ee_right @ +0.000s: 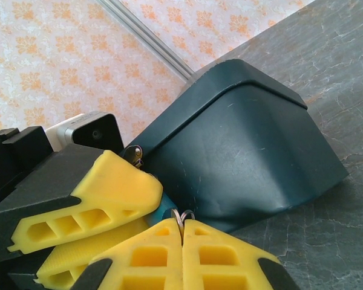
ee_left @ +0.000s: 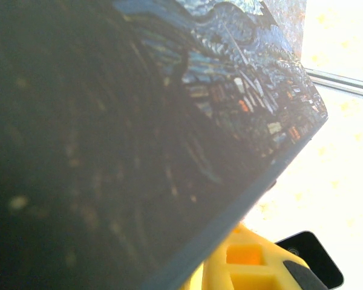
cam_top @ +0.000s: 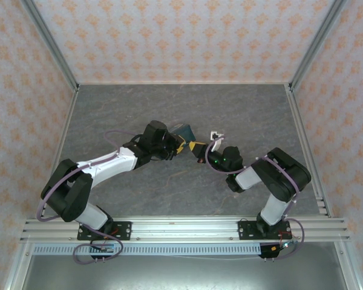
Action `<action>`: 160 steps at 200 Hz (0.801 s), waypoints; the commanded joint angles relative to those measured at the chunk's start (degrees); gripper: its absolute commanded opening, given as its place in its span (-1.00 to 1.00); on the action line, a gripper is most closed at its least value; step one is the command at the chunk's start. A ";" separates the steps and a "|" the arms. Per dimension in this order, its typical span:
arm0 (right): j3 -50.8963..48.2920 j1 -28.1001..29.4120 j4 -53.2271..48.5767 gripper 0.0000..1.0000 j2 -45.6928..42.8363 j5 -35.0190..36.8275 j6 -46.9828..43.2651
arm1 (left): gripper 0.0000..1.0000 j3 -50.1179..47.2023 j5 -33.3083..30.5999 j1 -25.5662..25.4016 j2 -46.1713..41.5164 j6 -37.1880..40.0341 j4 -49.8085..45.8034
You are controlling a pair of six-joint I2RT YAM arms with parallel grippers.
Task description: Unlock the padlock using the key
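Right wrist | right hand (ee_right: 183,226) closed on key (ee_right: 183,215) | left hand (ee_right: 152,209) grip unclear, against box (ee_right: 248,151)

The key (ee_right: 183,215) shows as a thin silvery loop of metal, standing on edge just below the dark box's (ee_right: 242,151) near corner and pinched in the right gripper (ee_right: 183,226). The padlock (ee_right: 163,209), a small teal sliver, sits just left of the key against the box, mostly hidden.
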 commanded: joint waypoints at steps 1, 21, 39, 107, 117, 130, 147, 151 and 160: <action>1.58 -0.09 2.76 -1.00 0.80 -1.37 0.72 | -0.97 -0.07 -1.22 -0.12 -1.55 0.03 3.20; 1.88 -0.08 2.75 -1.00 0.91 -1.59 0.82 | -0.97 -0.10 -1.08 -0.12 -1.51 0.12 3.20; 1.83 0.07 2.73 -1.00 0.69 -1.51 0.81 | -0.97 -0.09 -1.16 -0.12 -1.38 0.12 3.12; 2.85 0.44 2.75 -1.00 1.54 -2.72 1.69 | -0.97 0.24 -0.85 -0.12 -1.46 -0.05 3.59; 3.03 0.52 2.71 -1.00 1.82 -2.90 1.70 | -0.97 0.30 -0.74 -0.12 -1.54 -0.08 3.84; 3.12 0.66 2.71 -1.00 2.39 -3.10 1.74 | -0.96 0.29 -0.71 -0.12 -1.54 -0.21 3.89; 3.20 0.70 2.73 -1.00 3.22 -3.39 1.92 | -0.97 0.28 -0.71 -0.13 -1.47 -0.39 4.25; 3.28 0.78 2.75 -1.00 3.48 -3.44 2.00 | -0.97 0.24 -0.76 -0.14 -1.49 -0.48 4.40; 3.38 0.81 2.72 -1.00 3.90 -3.67 2.05 | -0.97 0.29 -0.67 -0.15 -1.55 -0.57 4.59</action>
